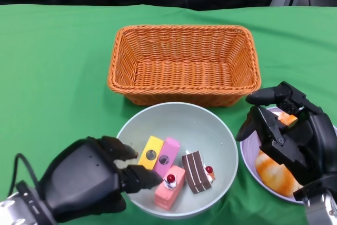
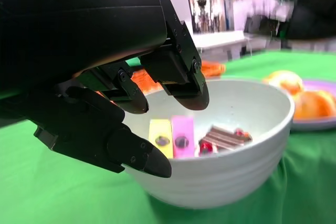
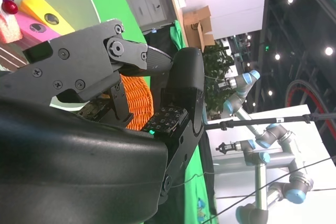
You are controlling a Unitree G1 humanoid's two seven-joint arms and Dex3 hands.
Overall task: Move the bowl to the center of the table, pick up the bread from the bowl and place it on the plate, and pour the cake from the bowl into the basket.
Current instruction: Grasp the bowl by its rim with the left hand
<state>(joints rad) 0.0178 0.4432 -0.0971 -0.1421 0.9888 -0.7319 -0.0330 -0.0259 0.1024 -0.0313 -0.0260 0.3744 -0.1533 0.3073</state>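
- No writing or brand can be read on any thing
- The pale green round bowl [image 1: 210,130] sits near the front edge of the green tabletop [image 1: 52,67], holding four cake pieces [image 1: 171,175]
- The left hand [image 1: 89,183] is at the bowl's rim; the left wrist view shows its fingers [image 2: 184,85] apart, holding nothing
- The right hand [image 1: 287,130] hovers nearly closed over the orange bread [image 1: 274,172] on the lilac plate [image 1: 248,156]
- The orange woven basket [image 1: 184,64] stands just behind the bowl

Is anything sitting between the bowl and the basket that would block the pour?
Nothing visible does. The bowl sits right in front of the basket, their rims close together with only a thin strip of green cloth between. The left hand is at the bowl's near rim, away from that path.
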